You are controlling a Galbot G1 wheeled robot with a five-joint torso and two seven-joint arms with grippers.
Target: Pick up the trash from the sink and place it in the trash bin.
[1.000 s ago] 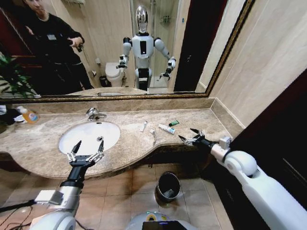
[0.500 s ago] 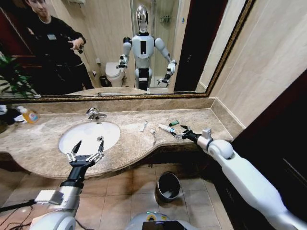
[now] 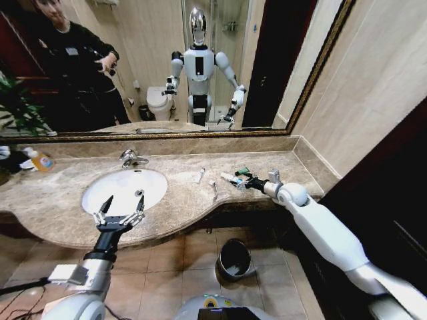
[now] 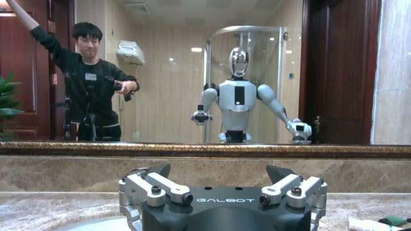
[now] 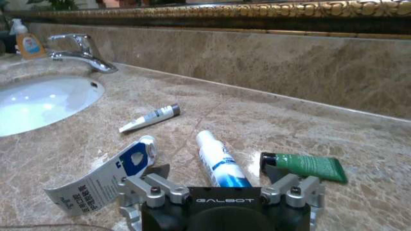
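My right gripper is open low over the counter, its fingers either side of the white tube with blue-green print. Beside that tube lie a green tube, a flattened white tube and a small white tube. In the head view the small tube and the flattened white tube lie between the sink and my right gripper. My left gripper hangs open at the sink's front rim, holding nothing. The black trash bin stands on the floor below the counter.
A chrome tap stands behind the basin, and a clear bottle of orange liquid sits at the far left of the counter. The mirror runs along the back wall. A side wall closes off the counter's right end.
My right arm has swung left across the counter, bringing its gripper from the counter's right end up to the printed tube. The left arm has stayed put.
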